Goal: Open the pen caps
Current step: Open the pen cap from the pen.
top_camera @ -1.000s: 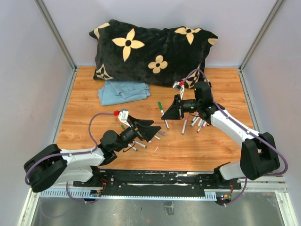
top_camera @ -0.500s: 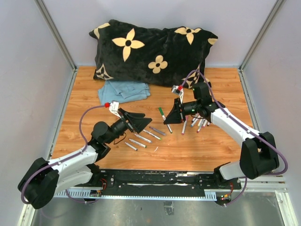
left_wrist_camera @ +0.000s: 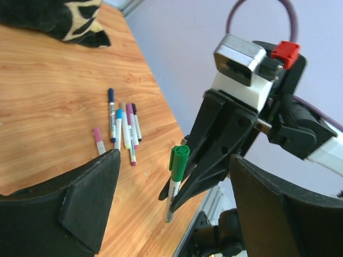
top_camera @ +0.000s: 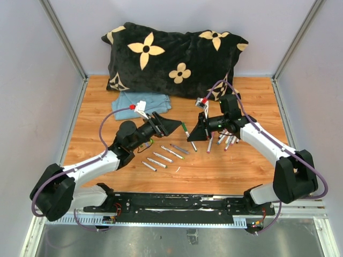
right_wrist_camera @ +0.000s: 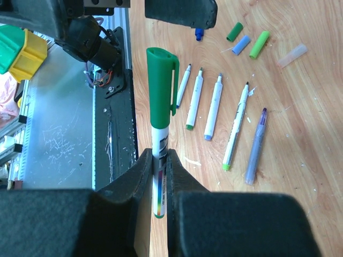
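Carefully, my left end effector [top_camera: 172, 125], spread wide, should close squarely round the green cap [left_wrist_camera: 179, 159] and pull straight along the barrel. My right end effector [right_wrist_camera: 159, 166] pinches that pen [right_wrist_camera: 158, 140] just below the cap, raised clear of the tabletop [top_camera: 241, 171]. Five uncapped pens [right_wrist_camera: 213, 107] and at least three loose caps [right_wrist_camera: 242, 44] lie leftward; roughly six capped pens [left_wrist_camera: 118, 128] wait rightward.

Flowered pillow [top_camera: 174, 56], blue cloth [top_camera: 140, 103]
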You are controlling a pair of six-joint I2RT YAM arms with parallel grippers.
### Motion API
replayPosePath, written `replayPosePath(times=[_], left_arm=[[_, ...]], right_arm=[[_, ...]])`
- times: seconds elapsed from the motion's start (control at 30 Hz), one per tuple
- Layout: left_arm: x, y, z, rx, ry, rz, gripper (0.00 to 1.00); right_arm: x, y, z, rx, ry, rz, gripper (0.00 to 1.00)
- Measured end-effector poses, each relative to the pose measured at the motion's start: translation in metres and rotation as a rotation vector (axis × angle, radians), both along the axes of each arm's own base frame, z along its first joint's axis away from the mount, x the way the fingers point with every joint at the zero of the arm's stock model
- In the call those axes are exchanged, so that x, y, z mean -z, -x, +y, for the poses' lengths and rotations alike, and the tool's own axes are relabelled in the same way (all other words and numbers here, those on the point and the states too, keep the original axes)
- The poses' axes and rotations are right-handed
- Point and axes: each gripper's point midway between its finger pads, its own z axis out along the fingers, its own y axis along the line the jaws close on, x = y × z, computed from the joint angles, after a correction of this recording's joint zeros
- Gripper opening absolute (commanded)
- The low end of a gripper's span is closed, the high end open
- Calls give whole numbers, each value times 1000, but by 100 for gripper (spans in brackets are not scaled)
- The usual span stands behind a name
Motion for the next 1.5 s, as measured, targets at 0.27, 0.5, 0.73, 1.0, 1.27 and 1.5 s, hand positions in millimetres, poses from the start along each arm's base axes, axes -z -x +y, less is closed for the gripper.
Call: replayPosePath(times=[0.27, 0.5, 0.73, 1.0, 1.27, 1.5], left_arm=[[-8, -8, -28, -136, -119, 99, 54], [23, -27, -31, -222, -230, 223, 40], [28, -26, -38, -211, -256, 249, 32], [27, -23, -42, -184, -246, 252, 0], [35, -15, -40, -160, -212, 228, 0], [22, -10, -33, -161, -165, 181, 0]], right_arm=[[2, -7, 0, 23, 19, -8, 2], [3, -9, -1, 34, 28, -10, 2], [7, -9, -2, 48, 47, 2, 2], [9, -10, -3, 57, 59, 8, 12], [5, -9, -1, 46, 36, 12, 29], [3, -7, 3, 21, 8, 44, 29]])
